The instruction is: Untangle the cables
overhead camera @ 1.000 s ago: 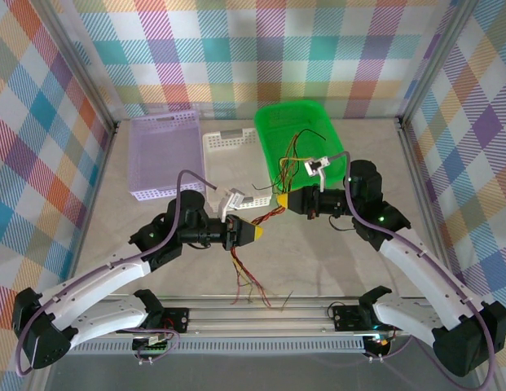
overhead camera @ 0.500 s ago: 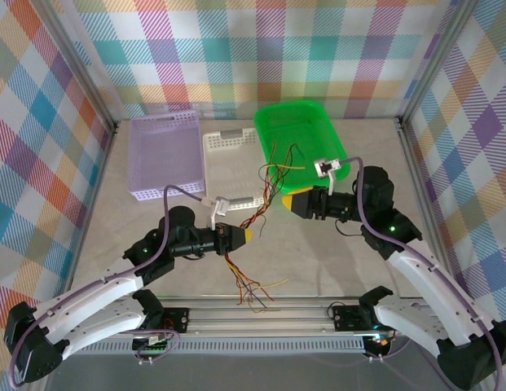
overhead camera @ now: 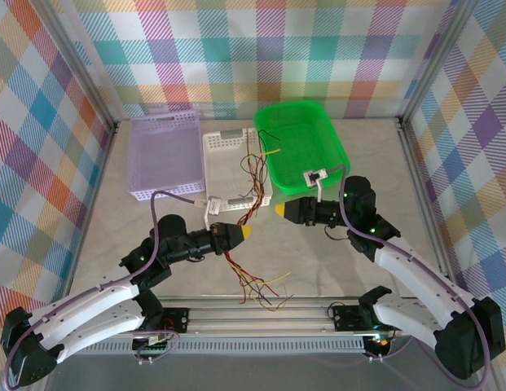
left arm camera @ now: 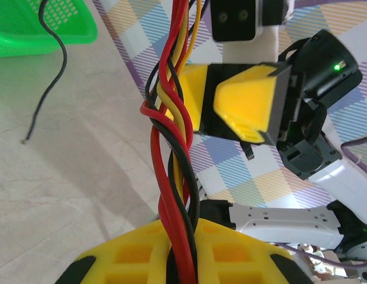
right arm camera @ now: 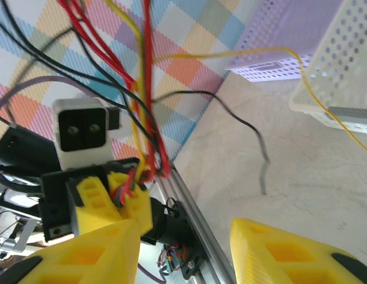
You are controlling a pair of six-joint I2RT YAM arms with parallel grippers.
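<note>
The cables (overhead camera: 246, 279) are thin red, black and yellow wires twisted into one bundle (left arm camera: 171, 148). My left gripper (overhead camera: 246, 231) is shut on that bundle, which passes between its yellow fingertips (left arm camera: 182, 236). Above the grip the strands rise and fan out over the white basket (overhead camera: 220, 167); below it they trail on the table towards the front rail. My right gripper (overhead camera: 277, 210) stands open just right of the bundle with nothing between its fingers (right arm camera: 186, 242). In the left wrist view its yellow fingers (left arm camera: 248, 103) sit right behind the cables.
A green basket (overhead camera: 334, 151) stands at the back right and a lilac basket (overhead camera: 147, 155) at the back left. A loose black end of the bundle hangs in the air near the green basket. The aluminium front rail (overhead camera: 261, 314) runs along the near edge.
The right gripper has opened and let go of the cables, staying beside them. The left gripper drew back slightly left with the bundle. The free upper ends swung from the green basket to over the white one.
</note>
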